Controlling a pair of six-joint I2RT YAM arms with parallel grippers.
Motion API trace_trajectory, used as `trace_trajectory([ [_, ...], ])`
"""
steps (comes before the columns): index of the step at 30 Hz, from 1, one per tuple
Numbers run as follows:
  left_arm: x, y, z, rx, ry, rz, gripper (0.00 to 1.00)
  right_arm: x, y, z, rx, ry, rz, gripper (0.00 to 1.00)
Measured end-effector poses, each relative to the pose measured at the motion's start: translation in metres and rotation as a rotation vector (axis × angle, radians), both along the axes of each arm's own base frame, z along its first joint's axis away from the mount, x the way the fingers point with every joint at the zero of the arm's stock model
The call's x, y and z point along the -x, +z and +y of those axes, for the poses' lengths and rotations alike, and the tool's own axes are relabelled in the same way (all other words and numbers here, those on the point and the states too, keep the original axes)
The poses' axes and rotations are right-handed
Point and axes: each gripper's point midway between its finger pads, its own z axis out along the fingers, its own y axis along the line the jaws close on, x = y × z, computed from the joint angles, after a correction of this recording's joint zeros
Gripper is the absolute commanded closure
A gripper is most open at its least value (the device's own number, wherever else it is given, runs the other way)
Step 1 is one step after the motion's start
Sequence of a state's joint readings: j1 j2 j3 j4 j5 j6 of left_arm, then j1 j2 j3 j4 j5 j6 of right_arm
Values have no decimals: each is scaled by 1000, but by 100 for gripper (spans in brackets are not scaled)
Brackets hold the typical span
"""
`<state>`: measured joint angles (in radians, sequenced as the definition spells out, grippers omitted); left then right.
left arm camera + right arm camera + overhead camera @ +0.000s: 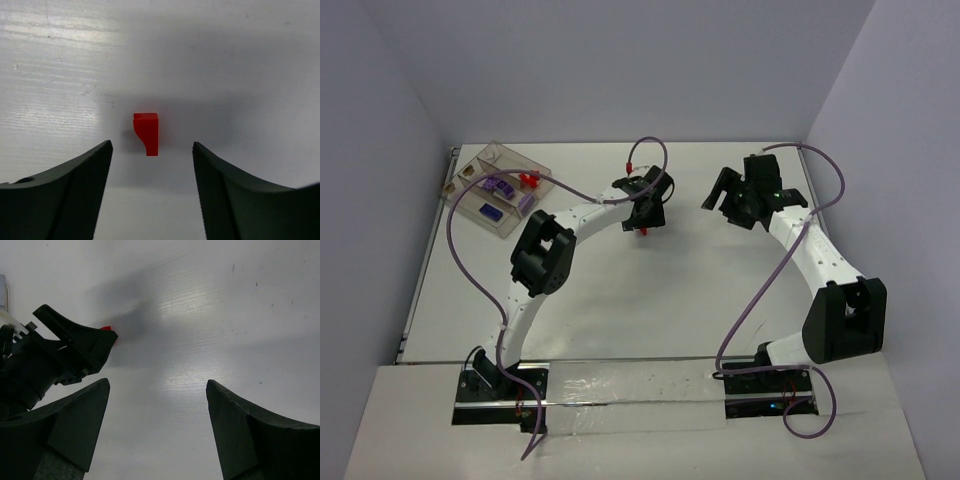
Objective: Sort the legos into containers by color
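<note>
- Closest to me, both arm bases are bolted to the near edge of the white table [670, 300]. A purple cable [468, 268] loops up along the left arm, and another one [752, 300] runs along the right arm.
- The left arm reaches out to about mid-table. The left gripper [151, 149] hangs low over the surface with its jaws spread wide and nothing in them.
- The rounded red piece [146, 132] lies loose on the table. In the wrist view it sits in the gap between the two fingers, touching neither, with its curved side facing the left finger.
- The right gripper [157, 385] sits a bit to the right, well apart from that piece. Its jaws are released too, with only bare table between them.
- From the right wrist, the left gripper's black body blocks nearly all of the red piece and just a sliver shows.
- Far back left is the clear brownish tray [485, 158], set at an angle. It holds purple bricks [503, 186] in a few compartments, with small red pieces [528, 180] in the one toward its far right side.
</note>
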<state>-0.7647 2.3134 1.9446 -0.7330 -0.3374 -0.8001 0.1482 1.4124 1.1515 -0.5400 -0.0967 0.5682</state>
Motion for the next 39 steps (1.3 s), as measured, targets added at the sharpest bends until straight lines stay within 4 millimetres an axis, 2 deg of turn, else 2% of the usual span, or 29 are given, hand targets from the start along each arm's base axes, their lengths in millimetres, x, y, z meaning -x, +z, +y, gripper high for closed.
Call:
trace_trajectory([
  [1,0,-3,0,-6,2,2,39,0,0,0,-2,2,2,15],
  [6,2,-16,4,-41,0,17,51,1,0,2,-10,9,1,15],
  [10,1,-18,7,-60,-1,10,62,1,0,3,-14,13,1,15],
  [14,0,-18,9,-73,-9,7,90,1,1,4,-18,17,1,15],
  [16,0,-18,9,-75,-13,7,99,1,0,5,-20,17,1,15],
  [24,0,-16,11,-100,-52,2,100,4,-4,8,-32,31,10,15],
  [28,-6,-6,20,-115,-65,-10,100,5,-7,11,-37,40,14,15],
  [30,-10,5,31,-105,-73,-12,100,7,-10,12,-37,42,19,15],
  [33,-25,36,61,-64,-53,-26,100,9,-13,12,-35,45,27,15],
  [35,-45,64,90,-33,-9,-66,100,9,-14,12,-36,44,30,15],
  [39,-82,114,163,-1,120,-155,100,9,-15,14,-40,44,30,15],
])
